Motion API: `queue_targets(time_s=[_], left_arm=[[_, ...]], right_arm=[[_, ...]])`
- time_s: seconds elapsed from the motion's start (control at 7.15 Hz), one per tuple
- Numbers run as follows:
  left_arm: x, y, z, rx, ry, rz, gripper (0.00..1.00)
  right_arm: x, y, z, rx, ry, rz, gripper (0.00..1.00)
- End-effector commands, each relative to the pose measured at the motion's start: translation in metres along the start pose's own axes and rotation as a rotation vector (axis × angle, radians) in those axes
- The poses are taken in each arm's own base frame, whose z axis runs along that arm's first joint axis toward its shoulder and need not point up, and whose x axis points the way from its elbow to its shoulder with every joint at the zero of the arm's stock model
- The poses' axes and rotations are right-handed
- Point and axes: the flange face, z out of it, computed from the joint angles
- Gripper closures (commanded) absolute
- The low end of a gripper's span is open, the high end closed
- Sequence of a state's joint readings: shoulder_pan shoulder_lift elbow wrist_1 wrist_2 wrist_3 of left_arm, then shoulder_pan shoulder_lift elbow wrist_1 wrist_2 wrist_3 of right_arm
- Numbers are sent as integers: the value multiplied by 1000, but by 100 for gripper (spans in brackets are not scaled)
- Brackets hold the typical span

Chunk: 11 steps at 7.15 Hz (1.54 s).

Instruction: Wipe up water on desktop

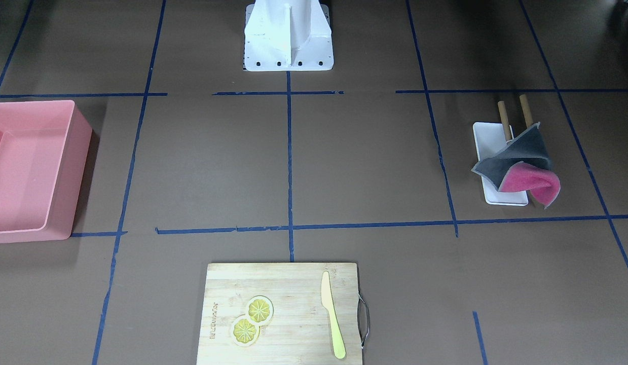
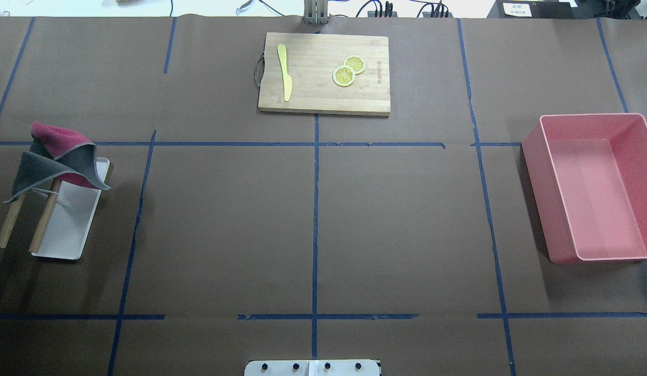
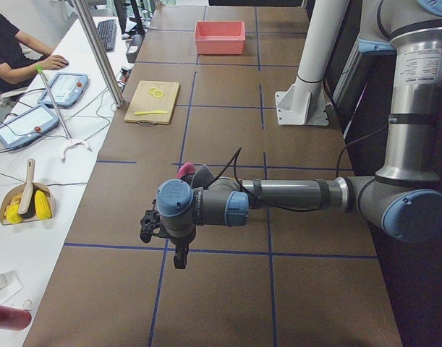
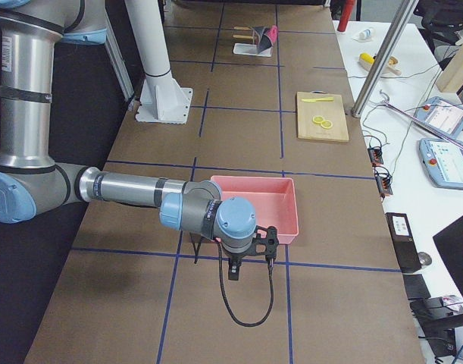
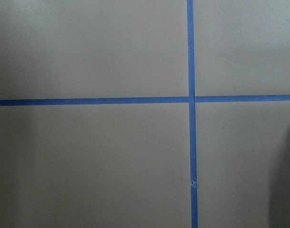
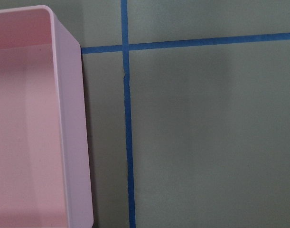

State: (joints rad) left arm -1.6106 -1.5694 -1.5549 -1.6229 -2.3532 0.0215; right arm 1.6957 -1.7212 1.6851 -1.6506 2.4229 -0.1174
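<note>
The dark-brown desktop with blue tape lines fills the overhead view; I see no water on it. A grey and pink cloth hangs over two wooden rods on a white tray at the robot's left; it also shows in the front view. My left gripper shows only in the exterior left view, hanging over bare desktop near the cloth. My right gripper shows only in the exterior right view, beside the pink bin. I cannot tell whether either is open or shut.
A pink bin stands at the robot's right. A wooden cutting board with a yellow knife and two lemon slices lies at the far middle. The robot's white base is at the near middle edge.
</note>
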Motion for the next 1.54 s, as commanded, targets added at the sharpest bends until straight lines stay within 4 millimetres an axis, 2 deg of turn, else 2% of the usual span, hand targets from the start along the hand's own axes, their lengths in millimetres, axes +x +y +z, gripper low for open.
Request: queue_targets(time_s=[0.0,0.56,0.84,0.98,1.12,1.26,1.4], left_arm=[[2,0,-2,4,0,2,0],[5,-1,-3,6,-2,8,0],[13,-4,-7,13,9,-6,0],[45,-12,-32,66,44,-83,0],[102,-19,-42,82,57,-79,0],[137,-21,-38,74,73,-63,0],[158,-20,-30,64,100,-29,0]], right_arm=[[-1,-4,-8,17,6,22,0],[-1,-5,-8,17,6,29,0],[-9,-13,-16,34,6,10,0],[-7,-12,-15,31,7,15,0],[-14,-21,-21,45,7,28,0],[-21,-28,-28,59,-2,45,0],[-24,-31,-30,63,-4,48,0]])
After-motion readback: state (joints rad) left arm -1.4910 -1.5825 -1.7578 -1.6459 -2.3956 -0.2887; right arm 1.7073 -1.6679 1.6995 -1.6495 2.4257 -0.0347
